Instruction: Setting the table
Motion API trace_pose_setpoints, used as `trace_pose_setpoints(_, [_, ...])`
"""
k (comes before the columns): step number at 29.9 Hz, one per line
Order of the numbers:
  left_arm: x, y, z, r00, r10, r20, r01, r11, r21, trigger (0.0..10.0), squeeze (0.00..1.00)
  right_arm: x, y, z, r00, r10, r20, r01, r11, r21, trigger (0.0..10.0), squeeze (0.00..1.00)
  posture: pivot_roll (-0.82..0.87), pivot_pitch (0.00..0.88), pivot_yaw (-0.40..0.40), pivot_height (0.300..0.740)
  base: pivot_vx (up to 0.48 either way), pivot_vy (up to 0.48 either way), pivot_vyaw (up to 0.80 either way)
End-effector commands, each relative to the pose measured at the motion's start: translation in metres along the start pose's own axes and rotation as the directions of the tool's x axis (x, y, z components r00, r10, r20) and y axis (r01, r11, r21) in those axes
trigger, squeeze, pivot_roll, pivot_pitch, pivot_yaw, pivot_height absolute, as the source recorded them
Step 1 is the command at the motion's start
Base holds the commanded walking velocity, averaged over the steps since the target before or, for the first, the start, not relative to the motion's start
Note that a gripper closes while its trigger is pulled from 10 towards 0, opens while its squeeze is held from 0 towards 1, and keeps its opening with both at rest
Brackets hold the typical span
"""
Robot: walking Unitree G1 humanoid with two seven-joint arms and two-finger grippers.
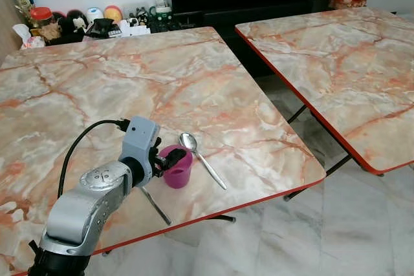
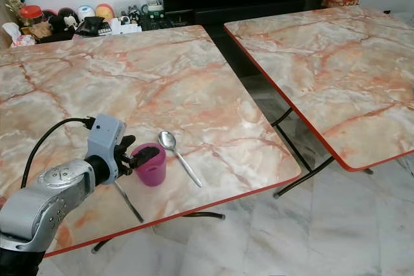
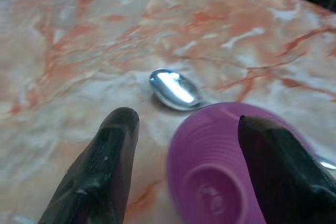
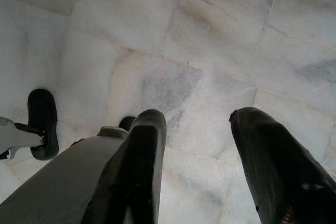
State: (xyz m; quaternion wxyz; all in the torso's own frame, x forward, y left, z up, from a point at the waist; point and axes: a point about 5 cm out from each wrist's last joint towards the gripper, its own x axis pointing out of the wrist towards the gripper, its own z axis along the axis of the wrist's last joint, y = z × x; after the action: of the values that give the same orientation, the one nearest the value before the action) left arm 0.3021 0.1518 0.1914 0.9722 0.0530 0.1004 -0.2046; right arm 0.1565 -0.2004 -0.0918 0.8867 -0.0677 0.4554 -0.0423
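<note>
Our left gripper (image 1: 166, 159) sits nearest the camera, at the purple cup (image 1: 178, 169) close to the front edge of the near table (image 1: 97, 88). In the left wrist view its two black fingers (image 3: 100, 177) stand parted, one outside the cup's wall and the other over the cup's mouth, so they straddle the rim; we cannot tell whether either pad presses on the plastic. We log the fingers as released, not clamped.

Just beside the cup, toward the right edge of the tabletop, lies a silver spoon (image 1: 202, 158), bowl pointing to the far edge and handle running to the front right corner. From the wrist view the spoon's bowl is just past the cup. A thin metal utensil (image 1: 155, 205) lies near the front edge, below the wrist; its upper end is hidden by the arm, so we cannot name it.

A second table (image 1: 336, 63) with the same marbled top and red edging stands apart on the right, with a strip of floor between. Small clutter (image 1: 97, 24) lines the wall past the far edge.

Our right gripper (image 4: 205, 171) hangs idle over the pale tiled floor (image 4: 210, 40), fingers spread with nothing between them.
</note>
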Motion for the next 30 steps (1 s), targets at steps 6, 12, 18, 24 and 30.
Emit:
trace_pose_setpoints(6, [0.0009,0.0007,-0.0049,0.999,-0.002,-0.047,0.003,1.000,0.020,8.2,0.00,-0.0025,0.0016,-0.0105,0.999,0.005,-0.035,-0.005,1.000,-0.002,10.0,0.00,0.04,0.123,0.012,0.740,0.000,0.000,0.00])
trace_pose_setpoints(12, [0.0008,0.0006,-0.0072,0.998,-0.001,-0.061,0.002,1.000,0.018,1.9,0.00,-0.0026,0.0007,-0.0112,0.999,0.005,-0.037,-0.005,1.000,-0.003,10.0,0.00,0.04,0.123,0.011,0.740,0.000,0.000,0.00])
trace_pose_setpoints(18, [0.0011,0.0007,-0.0074,0.998,-0.002,-0.066,0.004,1.000,0.020,10.0,0.00,-0.0025,-0.0006,-0.0110,0.999,0.004,-0.037,-0.004,1.000,-0.003,10.0,0.00,0.04,0.123,0.011,0.740,0.000,0.000,0.00])
trace_pose_setpoints(24, [0.0011,0.0005,-0.0067,0.998,-0.004,-0.062,0.006,1.000,0.019,0.0,0.00,-0.0025,-0.0024,-0.0108,0.999,0.001,-0.038,-0.002,1.000,-0.003,10.0,0.00,0.04,0.123,0.011,0.740,0.000,0.000,0.00])
trace_pose_setpoints(30, [0.0012,-0.0003,-0.0064,0.998,-0.013,-0.061,0.014,1.000,0.024,0.0,0.00,-0.0024,-0.0008,-0.0106,0.999,0.004,-0.037,-0.004,1.000,-0.003,10.0,0.00,0.04,0.122,0.011,0.740,0.000,0.000,0.00])
